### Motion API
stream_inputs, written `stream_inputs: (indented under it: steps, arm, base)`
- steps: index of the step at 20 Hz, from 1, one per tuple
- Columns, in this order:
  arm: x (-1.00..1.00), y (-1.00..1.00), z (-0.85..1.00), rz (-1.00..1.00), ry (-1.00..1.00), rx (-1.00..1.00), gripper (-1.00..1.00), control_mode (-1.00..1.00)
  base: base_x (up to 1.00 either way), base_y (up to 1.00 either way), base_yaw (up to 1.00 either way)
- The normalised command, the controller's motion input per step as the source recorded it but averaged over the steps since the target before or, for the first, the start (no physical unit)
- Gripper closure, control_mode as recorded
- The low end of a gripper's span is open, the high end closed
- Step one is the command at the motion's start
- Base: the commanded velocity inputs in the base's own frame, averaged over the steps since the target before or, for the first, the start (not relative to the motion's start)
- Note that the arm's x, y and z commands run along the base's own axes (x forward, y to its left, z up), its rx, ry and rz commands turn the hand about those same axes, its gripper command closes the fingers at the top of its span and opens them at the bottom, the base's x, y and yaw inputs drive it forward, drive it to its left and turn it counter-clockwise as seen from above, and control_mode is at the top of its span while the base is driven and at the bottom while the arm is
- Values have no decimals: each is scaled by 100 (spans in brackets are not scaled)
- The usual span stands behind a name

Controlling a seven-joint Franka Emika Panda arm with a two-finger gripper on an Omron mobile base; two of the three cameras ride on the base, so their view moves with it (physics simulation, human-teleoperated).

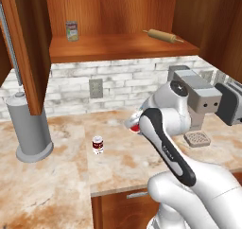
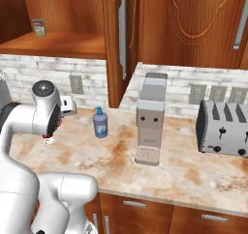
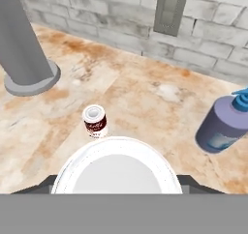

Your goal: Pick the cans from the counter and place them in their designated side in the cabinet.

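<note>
Silver-topped bright red can sits held in the part-open pincer. Dark red can stands on the table just beyond it. Advise lifting straight, keeping upright, toward the cabinet shelf above.

Even, diffuse illumination in all three rendered views; no single light source evident. No shadow under the cabinet shelf darkens the upper brick backsplash. Counter is bright and matte, without glare. Faint highlights on the white arm. Textures slightly soft; no edge distortion noticeable.
</note>
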Motion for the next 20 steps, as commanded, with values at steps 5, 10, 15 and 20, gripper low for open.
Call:
stream_inputs:
  steps: [5,10,15,20]
  arm:
    - [-41,0,26,2,-8,0,100,-100]
    - [-41,0,26,-1,-4,0,100,-100]
    - [-41,0,26,-8,0,0,100,-100]
    - [-45,0,26,-9,0,1,100,-100]
  base:
    - [0,0,0]
    - [0,0,0]
    - [0,0,0]
    - [0,0,0]
